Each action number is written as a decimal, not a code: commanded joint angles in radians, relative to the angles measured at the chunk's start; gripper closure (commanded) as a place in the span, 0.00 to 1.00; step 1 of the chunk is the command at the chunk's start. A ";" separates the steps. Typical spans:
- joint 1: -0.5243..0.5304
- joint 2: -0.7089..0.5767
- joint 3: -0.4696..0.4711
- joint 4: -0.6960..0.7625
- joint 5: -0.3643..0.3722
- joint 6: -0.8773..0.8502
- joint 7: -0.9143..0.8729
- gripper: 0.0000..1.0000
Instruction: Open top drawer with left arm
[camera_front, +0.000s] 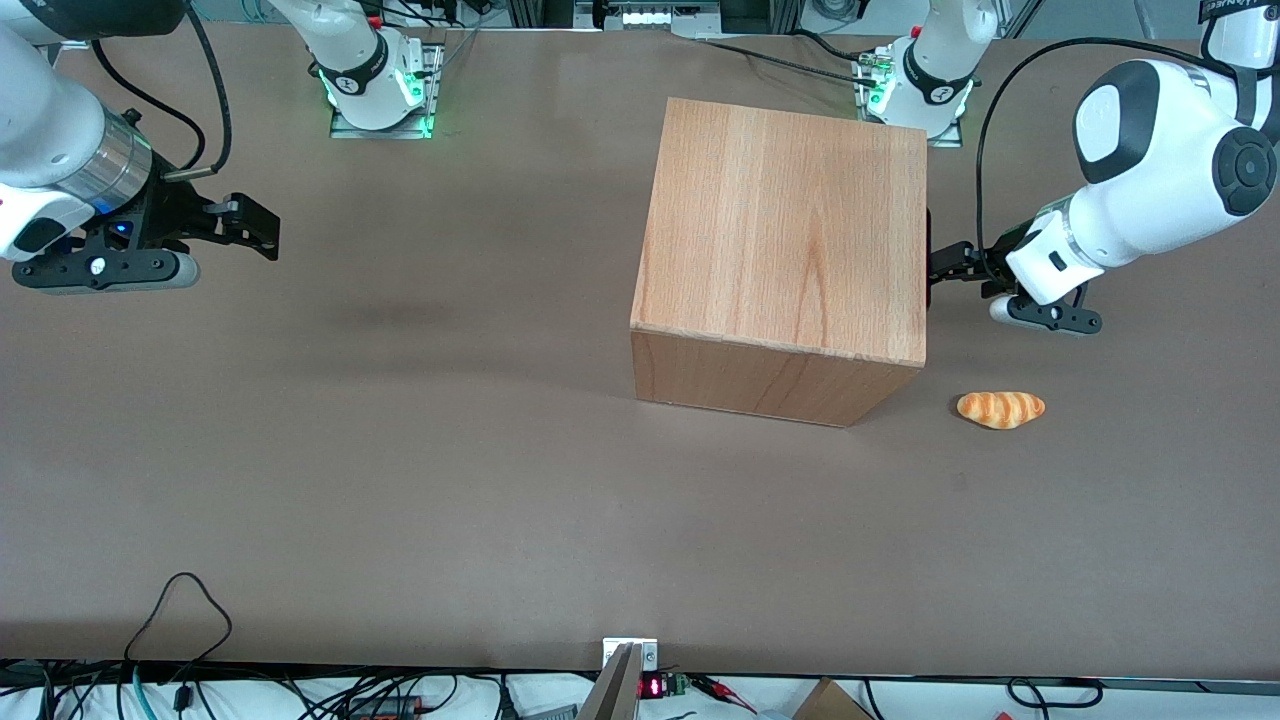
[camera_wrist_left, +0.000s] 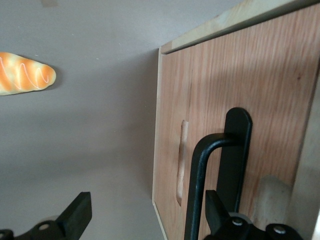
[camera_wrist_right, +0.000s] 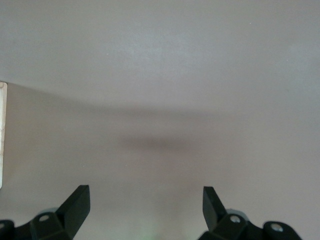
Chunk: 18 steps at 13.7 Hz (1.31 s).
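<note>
My tool sits right at the drawer front, fingers spread wide and holding nothing. In my wrist view 1 finger lies against the black handle; the other finger hangs over bare desk, well clear of the wood. So the handle is already between my fingers, as far as I can judge.

From the front view, my arm reaches in from the working end of the desk, and my tool meets the cabinet face that looks toward that end. The drawer looks fully shut, its panel flush with the box.

The risks I see from here:
- Closing now would likely take hold of the bar, but unevenly, because it sits nearer one finger.
- A partial grip could slip off once I pull.
- A skewed pull could jam the drawer or drag the whole cabinet, which rests loose on the desk.

Nearer the front camera lies a bread roll, beside the cabinet and apart from it. A drawer sliding out should miss it, I think.
</note>
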 joint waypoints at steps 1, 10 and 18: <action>0.001 -0.020 0.000 -0.036 -0.035 0.024 0.052 0.00; 0.037 0.004 0.003 -0.038 -0.030 0.025 0.105 0.00; 0.131 0.009 0.003 -0.038 -0.021 0.015 0.118 0.00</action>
